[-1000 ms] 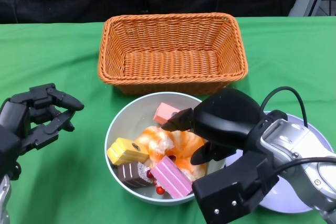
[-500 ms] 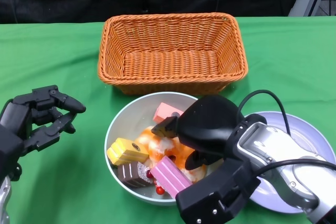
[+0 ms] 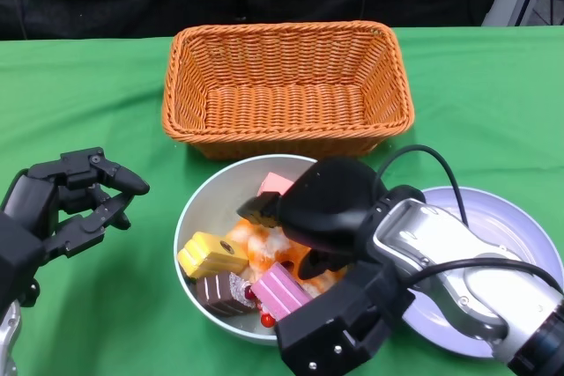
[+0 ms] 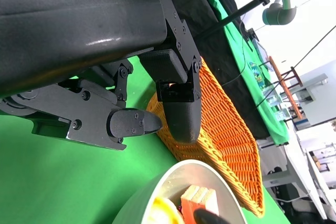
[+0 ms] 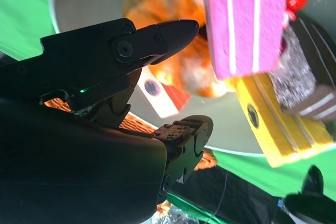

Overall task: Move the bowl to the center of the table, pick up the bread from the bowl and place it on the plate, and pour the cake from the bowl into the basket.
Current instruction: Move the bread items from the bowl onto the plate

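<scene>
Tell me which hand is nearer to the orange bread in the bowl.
Right. The right hand hangs directly over the orange bread inside the bowl, fingers spread above it. The left hand hovers over the green cloth, outside the bowl's rim.

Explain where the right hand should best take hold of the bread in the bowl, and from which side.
Probably from above, on the bread's upper rounded part. It lies in the bowl with the yellow cake and pink cake close beside it, so its sides look blocked. The right hand hangs over it, fingers apart.
</scene>
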### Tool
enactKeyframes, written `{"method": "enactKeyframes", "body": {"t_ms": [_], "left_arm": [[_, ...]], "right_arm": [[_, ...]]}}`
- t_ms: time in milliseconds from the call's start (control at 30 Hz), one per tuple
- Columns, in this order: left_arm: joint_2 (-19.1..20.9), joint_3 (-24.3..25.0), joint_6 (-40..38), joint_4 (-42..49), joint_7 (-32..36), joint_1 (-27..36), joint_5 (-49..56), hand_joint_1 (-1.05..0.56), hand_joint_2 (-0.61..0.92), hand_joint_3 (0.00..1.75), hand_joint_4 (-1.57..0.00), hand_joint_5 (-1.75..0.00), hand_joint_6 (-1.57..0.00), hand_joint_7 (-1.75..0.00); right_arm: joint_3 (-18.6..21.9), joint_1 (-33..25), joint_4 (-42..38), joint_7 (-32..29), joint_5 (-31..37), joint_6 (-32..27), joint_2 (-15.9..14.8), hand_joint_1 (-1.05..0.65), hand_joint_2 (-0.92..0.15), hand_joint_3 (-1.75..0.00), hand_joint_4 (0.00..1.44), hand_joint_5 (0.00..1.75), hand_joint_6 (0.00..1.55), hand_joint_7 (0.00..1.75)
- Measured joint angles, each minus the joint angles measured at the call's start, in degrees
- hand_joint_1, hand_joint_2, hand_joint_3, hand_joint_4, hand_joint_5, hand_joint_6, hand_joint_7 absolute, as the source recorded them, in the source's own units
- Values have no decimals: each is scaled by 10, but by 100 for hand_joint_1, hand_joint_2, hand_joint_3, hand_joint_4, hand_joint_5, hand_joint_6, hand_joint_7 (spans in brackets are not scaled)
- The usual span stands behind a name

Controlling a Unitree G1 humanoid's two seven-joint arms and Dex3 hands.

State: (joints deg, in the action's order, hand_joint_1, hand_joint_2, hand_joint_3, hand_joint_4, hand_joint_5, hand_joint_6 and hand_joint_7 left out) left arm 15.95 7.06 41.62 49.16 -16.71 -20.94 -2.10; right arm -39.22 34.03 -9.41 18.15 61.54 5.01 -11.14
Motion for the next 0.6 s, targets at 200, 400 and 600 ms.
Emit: {"method": "enactKeyframes", "body": {"t_ms": [200,400,600], "left_arm": [[0,0,1,2,0,1,0,-7,92,38,-82,-132,-89,-85],[1,0,7,4,0,1,2,-7,92,39,-79,-132,-88,-83],[1,0,7,4,1,1,3,-8,92,39,-79,-133,-89,-84]], "right_arm": [[-3,1,-7,5,0,-1,2,-70,-92,-15,103,19,36,3],[-13,13,-23,55,-7,-11,11,-67,-92,-18,103,20,43,4],[-16,21,-25,73,-9,-10,12,-59,-92,-21,88,79,62,2]]}}
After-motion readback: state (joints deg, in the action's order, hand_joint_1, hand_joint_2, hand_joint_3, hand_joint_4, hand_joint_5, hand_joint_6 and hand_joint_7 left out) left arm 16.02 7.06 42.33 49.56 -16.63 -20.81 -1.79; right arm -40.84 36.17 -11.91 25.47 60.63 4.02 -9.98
